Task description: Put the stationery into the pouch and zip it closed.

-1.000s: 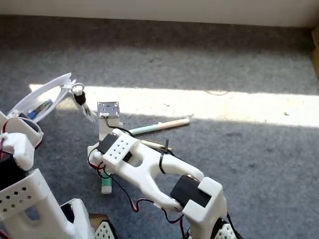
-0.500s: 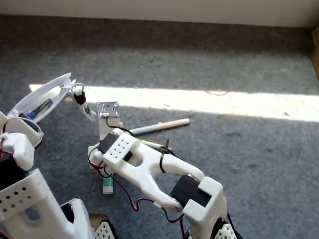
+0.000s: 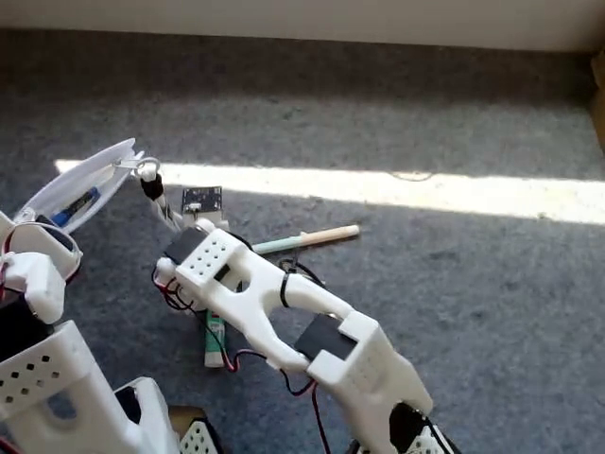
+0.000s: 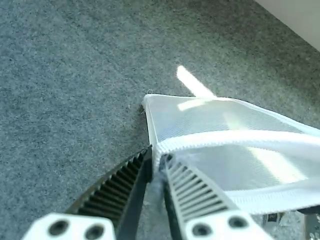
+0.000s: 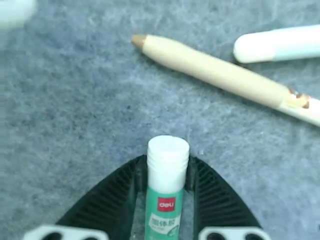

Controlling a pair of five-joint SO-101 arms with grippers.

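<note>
Right hand [image 5: 167, 167] is pinching the glue stick [image 5: 166, 207] and still has it on the floor, not yet at the pouch [image 3: 90, 184] that the left hand [image 4: 157, 159] pinches open, so drop-in looks next.

Pouch [image 3: 83, 187]: white mesh, mouth open, its edge pinched in your left gripper [image 4: 157, 156].
Glue stick [image 5: 165, 195]: green, white-capped, clamped in your right gripper [image 5: 166, 161].
Pencil [image 5: 210, 67]: cream, lying flat near your glue stick.
Pen [image 5: 280, 44]: pale, just beside the pencil.
</note>
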